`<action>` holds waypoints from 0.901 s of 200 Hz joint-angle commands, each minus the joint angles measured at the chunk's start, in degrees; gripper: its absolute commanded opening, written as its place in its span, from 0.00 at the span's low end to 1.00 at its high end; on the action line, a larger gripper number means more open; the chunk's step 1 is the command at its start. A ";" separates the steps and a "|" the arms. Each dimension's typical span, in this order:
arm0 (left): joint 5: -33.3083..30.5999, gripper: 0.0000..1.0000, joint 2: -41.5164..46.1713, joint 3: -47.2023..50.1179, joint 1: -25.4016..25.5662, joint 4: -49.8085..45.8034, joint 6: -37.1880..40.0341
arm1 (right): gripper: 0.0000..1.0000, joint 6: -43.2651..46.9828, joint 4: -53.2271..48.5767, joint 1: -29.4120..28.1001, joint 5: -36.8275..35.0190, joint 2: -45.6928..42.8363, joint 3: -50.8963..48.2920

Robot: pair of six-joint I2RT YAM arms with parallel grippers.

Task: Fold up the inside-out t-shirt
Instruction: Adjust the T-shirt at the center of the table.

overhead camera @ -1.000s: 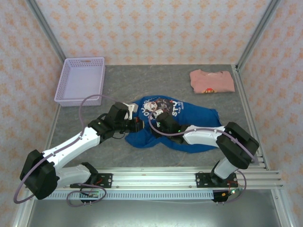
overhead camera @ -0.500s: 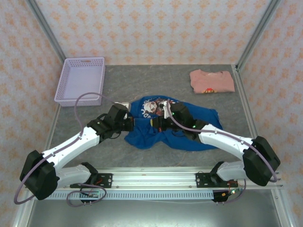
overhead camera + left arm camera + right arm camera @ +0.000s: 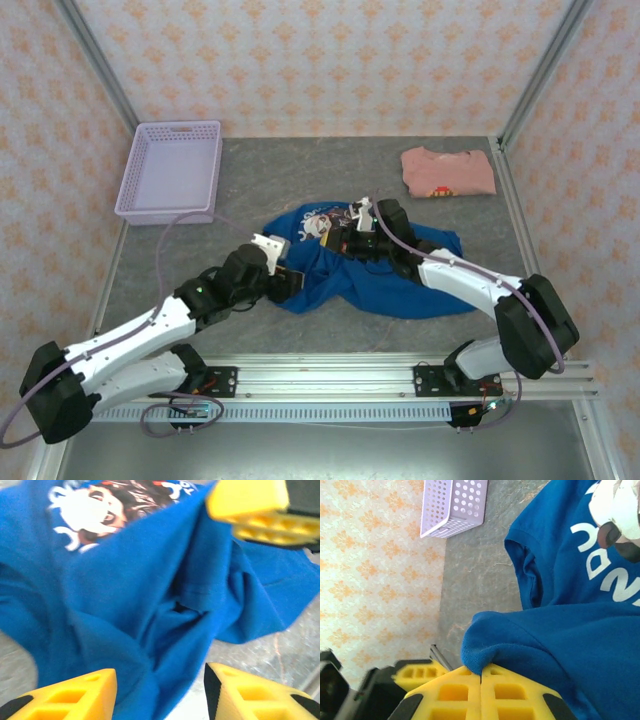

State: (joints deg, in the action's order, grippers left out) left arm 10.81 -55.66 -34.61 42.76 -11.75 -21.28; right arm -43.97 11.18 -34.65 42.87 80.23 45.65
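Note:
The royal-blue t-shirt (image 3: 385,275) lies crumpled mid-table, its white-and-orange graphic (image 3: 315,225) facing up at the far left. My right gripper (image 3: 481,674) is shut on a raised fold of the blue cloth (image 3: 485,645), near the print in the top view (image 3: 342,240). My left gripper (image 3: 160,695) is open at the shirt's near-left edge (image 3: 291,282), with loose blue fabric (image 3: 150,630) hanging between its yellow fingers (image 3: 75,697) but not clamped. The right gripper's yellow fingers (image 3: 250,505) show at the top right of the left wrist view.
A lavender perforated basket (image 3: 170,170) stands at the far left of the grey table (image 3: 180,260). A folded salmon-pink shirt (image 3: 448,172) lies at the far right. Metal frame rails border the table, one along the right edge (image 3: 520,240).
The right gripper has travelled toward the far side, carrying its pinch of blue cloth up by the print. The left gripper has stayed in nearly the same place.

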 commanded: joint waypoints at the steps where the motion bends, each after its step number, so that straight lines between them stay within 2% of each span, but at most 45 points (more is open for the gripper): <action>1: 3.61 0.49 -4.73 -0.36 1.00 8.10 3.16 | 0.00 -3.51 0.10 0.97 2.13 0.03 2.82; 51: 5.23 0.50 -15.58 -6.49 1.09 13.69 5.48 | 0.00 -3.50 -2.11 1.01 2.46 0.37 3.75; 78: 3.34 0.47 -18.51 -8.84 1.09 14.60 5.67 | 0.00 -3.25 -2.82 1.12 2.33 0.16 3.41; 99: 2.51 0.32 -19.62 -9.17 1.01 15.33 5.46 | 0.00 -3.32 -2.87 1.16 2.13 -0.01 3.13; 121: 4.51 0.03 -19.68 -9.83 1.01 14.82 5.22 | 0.00 -3.17 -3.56 1.48 1.49 -0.57 3.22; 126: 5.03 0.00 -19.29 -10.09 1.00 14.31 5.00 | 0.00 -2.97 -4.08 1.80 0.93 -0.96 3.14; 136: 6.72 0.00 -17.79 -10.62 0.72 13.00 3.99 | 0.00 -1.56 -6.28 2.42 -0.52 -2.12 3.37; 151: 11.52 0.00 -15.14 -12.50 -0.08 10.55 0.44 | 0.22 7.47 -17.14 2.64 -7.49 -6.01 5.68; 160: 12.10 0.00 -13.64 -14.43 -0.48 7.36 -2.76 | 0.32 13.42 -22.81 2.57 -12.54 -8.82 6.20; 180: 11.61 0.00 -11.44 -18.02 -1.24 1.34 -10.39 | 0.41 22.82 -24.31 2.32 -17.45 -16.85 1.34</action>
State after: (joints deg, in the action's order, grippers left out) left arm 19.97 -71.31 -46.83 42.68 -3.66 -22.20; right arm -35.92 -5.41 -32.18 35.20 73.65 48.73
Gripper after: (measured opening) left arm 0.044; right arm 0.369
